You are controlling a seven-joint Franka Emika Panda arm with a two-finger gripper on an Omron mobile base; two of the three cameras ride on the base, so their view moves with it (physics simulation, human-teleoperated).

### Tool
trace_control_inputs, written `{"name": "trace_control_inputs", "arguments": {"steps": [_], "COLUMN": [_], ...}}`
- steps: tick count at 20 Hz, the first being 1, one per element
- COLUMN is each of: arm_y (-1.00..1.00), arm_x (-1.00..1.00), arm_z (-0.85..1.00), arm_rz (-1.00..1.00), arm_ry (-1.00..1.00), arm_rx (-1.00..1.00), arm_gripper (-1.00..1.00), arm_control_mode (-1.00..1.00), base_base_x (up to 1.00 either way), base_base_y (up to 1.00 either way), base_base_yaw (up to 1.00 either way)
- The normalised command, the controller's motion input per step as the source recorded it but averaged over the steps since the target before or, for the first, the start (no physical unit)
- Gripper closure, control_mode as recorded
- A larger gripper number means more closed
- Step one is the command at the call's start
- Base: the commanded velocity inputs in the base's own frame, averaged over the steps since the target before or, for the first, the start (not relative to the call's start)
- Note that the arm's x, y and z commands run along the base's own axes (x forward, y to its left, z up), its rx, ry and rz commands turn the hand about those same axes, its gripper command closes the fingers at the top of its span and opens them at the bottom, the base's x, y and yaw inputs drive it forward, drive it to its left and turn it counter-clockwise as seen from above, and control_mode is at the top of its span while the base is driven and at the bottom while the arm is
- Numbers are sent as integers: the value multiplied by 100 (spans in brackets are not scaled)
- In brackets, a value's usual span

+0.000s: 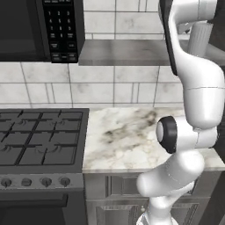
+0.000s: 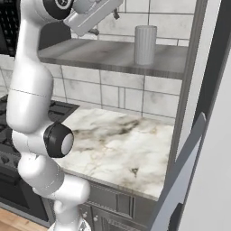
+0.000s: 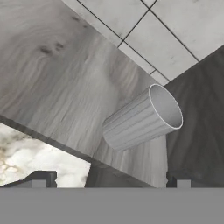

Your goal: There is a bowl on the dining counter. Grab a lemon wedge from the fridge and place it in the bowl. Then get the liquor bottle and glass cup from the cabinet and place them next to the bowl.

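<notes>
Reaching for the glass cup [image 3: 143,117] on the grey shelf [image 2: 113,57] — our gripper [image 3: 109,180] has its jaws spread wide, nothing held. Next we likely must straddle it and squeeze.

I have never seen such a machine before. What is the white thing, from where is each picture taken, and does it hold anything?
The white thing is a robot arm in a simulated kitchen. Two pictures come from cameras behind it, left and right; the third looks along its hand. The hand is open and holds nothing. Ahead of it stands a pale ribbed glass cup on a grey wooden shelf. Below lies a marble worktop beside a black stove.
</notes>
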Motion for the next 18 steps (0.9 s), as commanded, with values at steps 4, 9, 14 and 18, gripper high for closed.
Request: {"name": "trace_control_inputs", "arguments": {"steps": [4, 9, 14, 18], "arm_y": [-35, -32, -13, -11], "arm_x": [27, 24, 26, 33], "arm_z": [-15, -24, -19, -16], "arm_rz": [-2, 0, 0, 0], "arm_ry": [0, 0, 0, 0], "arm_rx": [2, 0, 0, 0], "arm_gripper": [-100, -100, -100, -100], "arm_control_mode": [-100, -100, -100, -100], "base_base_x": [0, 0, 0, 0], "base_base_y": [0, 0, 0, 0], "base_base_yaw": [0, 0, 0, 0]}}
